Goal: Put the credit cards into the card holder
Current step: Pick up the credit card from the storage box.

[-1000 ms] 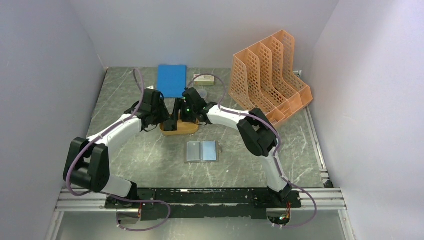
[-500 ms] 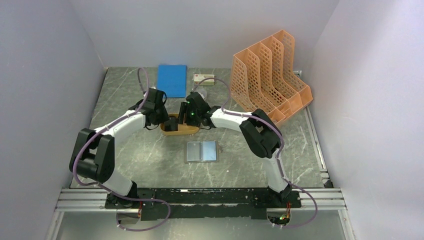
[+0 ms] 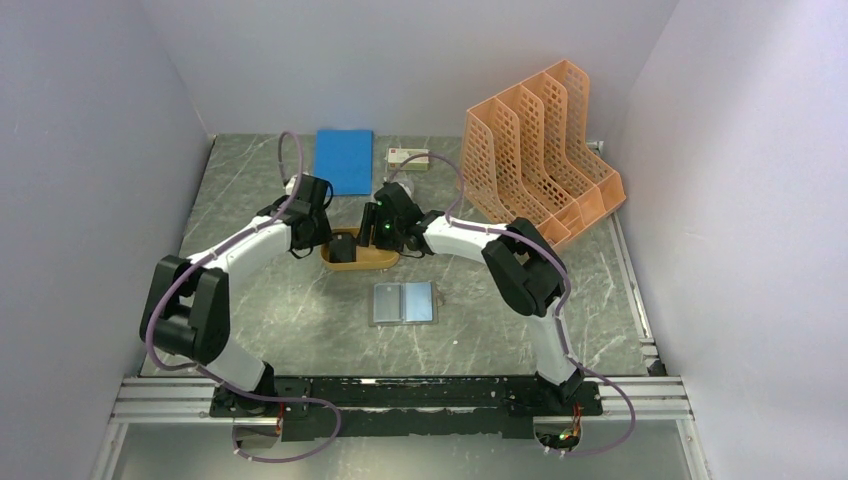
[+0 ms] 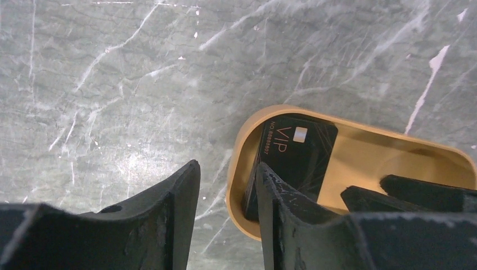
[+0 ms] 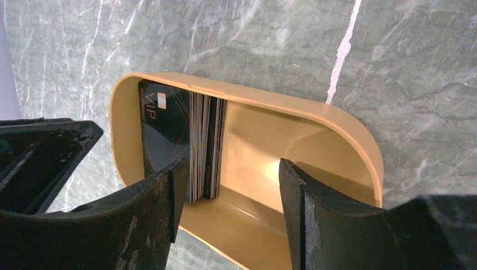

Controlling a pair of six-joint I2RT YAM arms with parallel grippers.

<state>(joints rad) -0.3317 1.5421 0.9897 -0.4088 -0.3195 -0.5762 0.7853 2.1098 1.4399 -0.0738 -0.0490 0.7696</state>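
A stack of black credit cards (image 5: pixel 169 126) is seen standing on edge in the orange oval tray (image 5: pixel 349 121), leaned against the end wall on the L arm's side. "VIP" and a no. are printed on the outermost face. The tray is set on the grey marbled table (image 3: pixel 280 300), approx. mid-width and somewhat toward the far edge.

The L gripper (image 4: pixel 227 169) is held open over that end of the tray. One finger (image 4: pixel 169 219) is seen outside the rim above bare table. The other (image 4: pixel 287 214) is over the inside and overlaps the cards' lower edge in the wrist view. Nothing is clamped; contact w/ the cards can't be told.

The R gripper (image 5: pixel 233 166) is likewise open, w/ its fingers lowered toward the tray's interior. One finger (image 5: pixel 146 214) is placed in front of the stack's lower part. The other (image 5: pixel 320 214) is well apart from the cards, above the tray's middle. No card is gripped.

The card holder (image 3: pixel 404 302) is laid open and flat on the table, apart from the tray, on its near-edge side.

A blue notebook (image 3: pixel 343 160) and a small box (image 3: pixel 408 159) are laid by the far edge. An orange file rack (image 3: pixel 540 150) is stood at the far R corner.
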